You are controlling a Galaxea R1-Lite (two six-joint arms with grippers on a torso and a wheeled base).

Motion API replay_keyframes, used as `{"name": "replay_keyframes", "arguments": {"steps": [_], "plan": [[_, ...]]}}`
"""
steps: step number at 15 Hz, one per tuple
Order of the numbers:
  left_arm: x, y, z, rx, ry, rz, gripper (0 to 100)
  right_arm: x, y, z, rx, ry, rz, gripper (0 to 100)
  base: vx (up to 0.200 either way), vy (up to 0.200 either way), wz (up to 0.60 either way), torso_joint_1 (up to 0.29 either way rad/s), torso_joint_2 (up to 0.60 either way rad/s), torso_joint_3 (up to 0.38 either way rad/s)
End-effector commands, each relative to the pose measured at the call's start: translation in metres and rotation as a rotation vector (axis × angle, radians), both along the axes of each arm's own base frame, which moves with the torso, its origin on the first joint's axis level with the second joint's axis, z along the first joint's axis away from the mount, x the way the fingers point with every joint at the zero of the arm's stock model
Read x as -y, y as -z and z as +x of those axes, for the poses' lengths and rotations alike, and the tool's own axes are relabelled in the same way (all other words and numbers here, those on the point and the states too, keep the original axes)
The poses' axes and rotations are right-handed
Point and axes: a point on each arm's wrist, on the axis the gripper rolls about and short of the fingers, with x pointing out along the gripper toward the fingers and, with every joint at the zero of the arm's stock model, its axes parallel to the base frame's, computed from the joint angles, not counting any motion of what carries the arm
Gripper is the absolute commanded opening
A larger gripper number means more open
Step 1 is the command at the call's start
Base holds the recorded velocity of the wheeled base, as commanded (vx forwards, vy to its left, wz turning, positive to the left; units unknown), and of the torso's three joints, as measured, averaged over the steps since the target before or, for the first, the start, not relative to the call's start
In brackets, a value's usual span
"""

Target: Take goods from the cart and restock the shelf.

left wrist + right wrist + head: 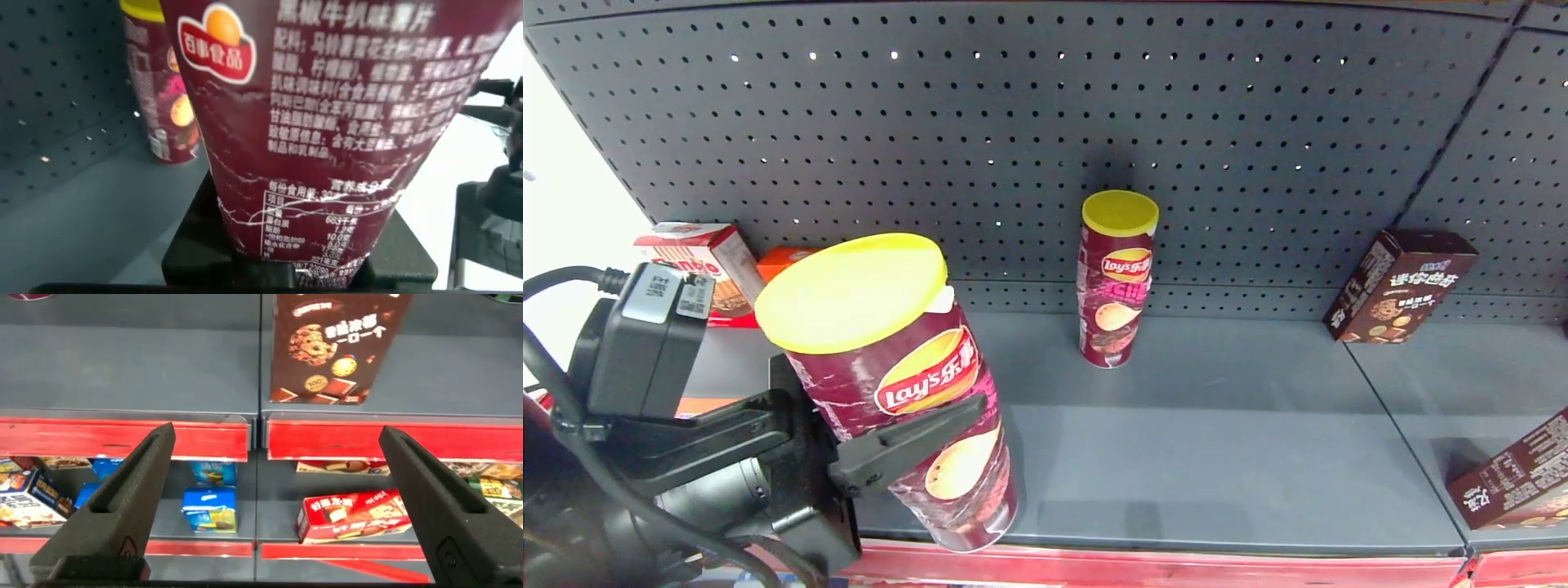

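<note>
A grey shelf (pixel 1217 457) with a red front strip (pixel 1176 567) runs before a dark pegboard back wall (pixel 1013 122); at the back left stand a red-and-white box (pixel 698 261) and an orange box (pixel 784 261); a brown cookie box (pixel 1401 286) leans against the pegboard at the right, and another brown box (pixel 1515 474) lies nearer the front right edge; a yellow-lidded chip can (pixel 1117 278) stands upright near the back wall, mid-shelf. The left gripper (pixel 882 408) is clamped round the middle of a second chip can (pixel 968 482), its base at the shelf's front edge, left of and well apart from the standing can; whether that base touches the shelf cannot be told. The right gripper (pixel 278 498) has its fingers spread wide with nothing between them, facing the red strip; on a lower shelf (pixel 261 478) beyond it sit blue boxes (pixel 211 508) and a red box (pixel 351 516).
</note>
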Motion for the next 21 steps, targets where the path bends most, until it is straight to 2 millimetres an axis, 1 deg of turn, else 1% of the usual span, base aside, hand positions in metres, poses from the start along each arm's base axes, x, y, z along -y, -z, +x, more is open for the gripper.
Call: {"name": "replay_keyframes", "arguments": {"steps": [1,4,6,7,9,10,11,12,14,15,17,18,19,20,21], "plan": [[0.000,-0.001,0.001,0.005,-0.004,-0.002,0,0.000,0.000,0.000,0.000,0.001,0.000,100,0.000,0.000,0.00,0.000,0.00,0.000],[0.001,0.002,0.004,-0.017,-0.013,0.005,0,0.000,0.000,0.000,-0.007,0.002,0.009,100,0.000,0.000,0.00,0.000,0.00,0.000],[-0.006,0.006,0.014,-0.030,-0.062,0.016,0,0.000,-0.002,0.005,-0.069,-0.010,0.001,100,0.000,0.000,0.00,0.000,0.00,0.000],[-0.007,0.009,0.019,-0.034,-0.079,0.020,0,0.000,-0.002,0.005,-0.062,-0.032,-0.029,100,0.000,0.000,0.00,0.000,0.00,0.000],[-0.010,0.008,0.020,-0.035,-0.092,0.016,0,0.000,-0.005,0.004,-0.044,-0.035,-0.040,100,0.000,0.000,0.00,0.000,0.00,0.000],[-0.011,0.007,0.021,-0.035,-0.097,0.014,0,0.000,-0.062,-0.004,0.074,-0.063,0.019,100,0.000,0.000,0.00,0.000,0.00,0.000],[-0.011,0.007,0.022,-0.034,-0.098,0.013,0,0.000,-0.116,0.019,-0.004,-0.095,0.161,100,0.000,0.000,0.00,0.000,0.00,0.000],[-0.010,0.008,0.022,-0.036,-0.095,0.017,0,-0.001,-0.127,0.026,-0.005,-0.120,0.155,100,0.000,0.000,0.00,0.000,0.00,0.000],[-0.010,0.007,0.024,-0.034,-0.097,0.015,0,-0.003,-0.131,0.037,-0.010,-0.209,0.139,100,0.000,0.000,0.00,0.000,0.00,0.000],[-0.010,0.007,0.024,-0.031,-0.099,0.014,0,-0.004,-0.138,0.039,-0.009,-0.250,0.138,100,0.000,0.000,0.00,0.000,0.00,0.000],[-0.009,0.006,0.026,-0.032,-0.100,0.013,0,-0.010,-0.165,0.062,-0.046,-0.308,0.087,100,0.000,0.000,0.00,0.000,0.00,0.000],[-0.009,0.008,0.027,-0.038,-0.100,0.017,0,-0.014,-0.176,0.073,-0.071,-0.340,0.076,100,0.000,0.000,0.00,0.000,0.00,0.000],[-0.008,0.009,0.028,-0.039,-0.100,0.018,0,-0.020,-0.181,0.082,-0.096,-0.408,0.058,100,0.000,0.000,0.00,0.000,0.00,0.000],[-0.008,0.009,0.028,-0.039,-0.100,0.018,0,-0.023,-0.182,0.086,-0.109,-0.447,0.040,100,0.000,0.000,0.00,0.000,0.00,0.000],[-0.007,0.008,0.031,-0.038,-0.100,0.017,0,-0.027,-0.181,0.097,-0.162,-0.456,-0.039,100,0.000,0.000,0.00,0.000,0.00,0.000]]}}
